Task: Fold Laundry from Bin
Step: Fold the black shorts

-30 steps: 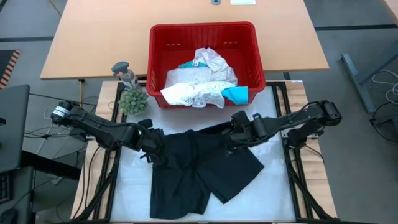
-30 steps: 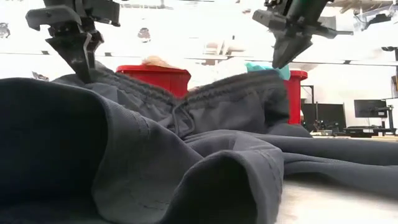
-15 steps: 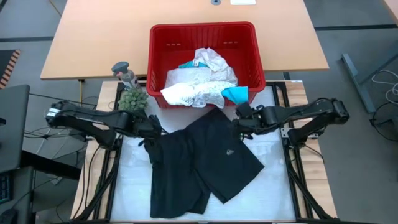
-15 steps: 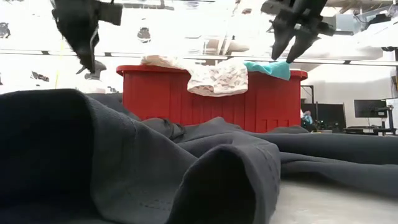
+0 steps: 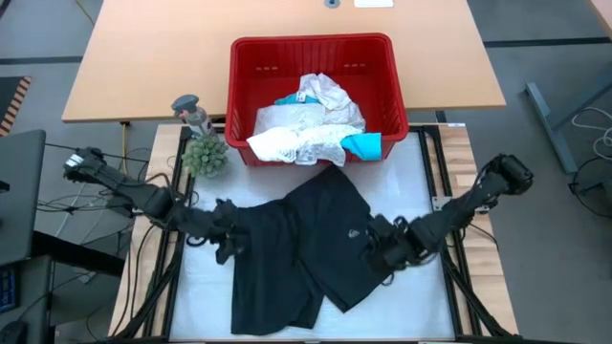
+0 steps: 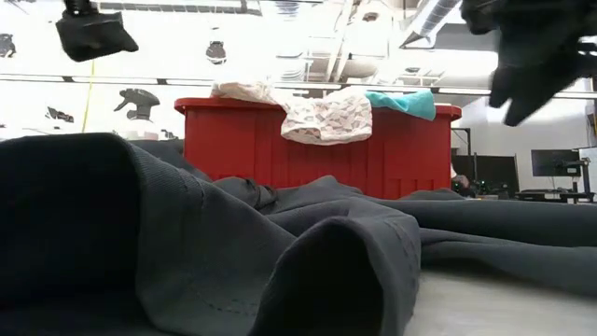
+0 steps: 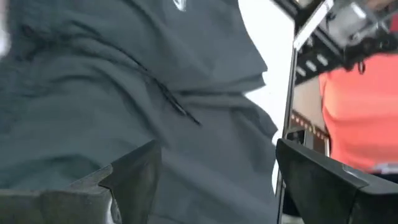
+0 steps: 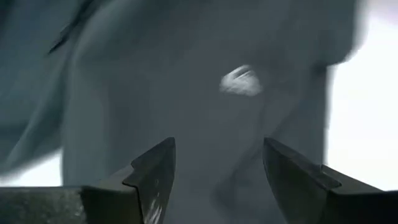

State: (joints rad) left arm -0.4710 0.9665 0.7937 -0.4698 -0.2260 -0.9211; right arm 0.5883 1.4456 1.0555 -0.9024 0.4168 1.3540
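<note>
The black shorts (image 5: 306, 253) lie spread and rumpled mid-desk, just in front of the red bin (image 5: 311, 53): light, limp cloth, best pinched at hem corners. Left pincer (image 5: 228, 241) and right pincer (image 5: 381, 250) both hover wide, holding nothing.

A tan wooden desk (image 5: 143, 57) fills the far side; grey floor (image 5: 545, 57) lies beside it, and bright ceiling lights (image 6: 308, 37) glare above it.
</note>
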